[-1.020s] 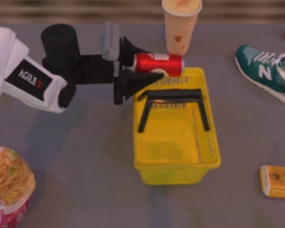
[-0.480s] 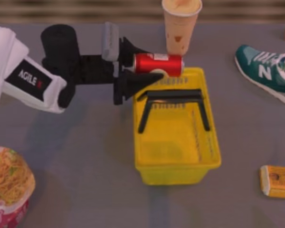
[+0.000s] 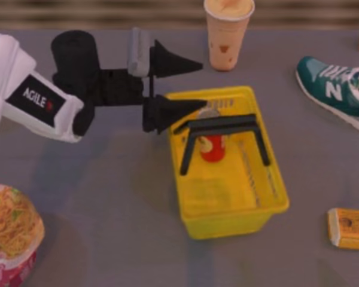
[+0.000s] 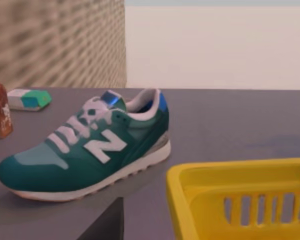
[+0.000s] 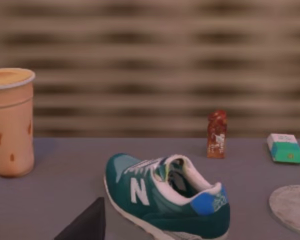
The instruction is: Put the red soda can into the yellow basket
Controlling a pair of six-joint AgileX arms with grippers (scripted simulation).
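Job looks done: red soda can [image 3: 213,149] sits inside the yellow basket [image 3: 227,224], left hand [image 3: 194,85] spread wide and empty beside its far-left corner.

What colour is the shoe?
The sneaker is teal green with white laces and sole; the left wrist view shows it best.

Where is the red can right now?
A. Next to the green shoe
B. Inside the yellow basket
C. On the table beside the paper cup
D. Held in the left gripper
B: in the top view the can sits inside the basket under its black handles, and the left gripper is open and empty.
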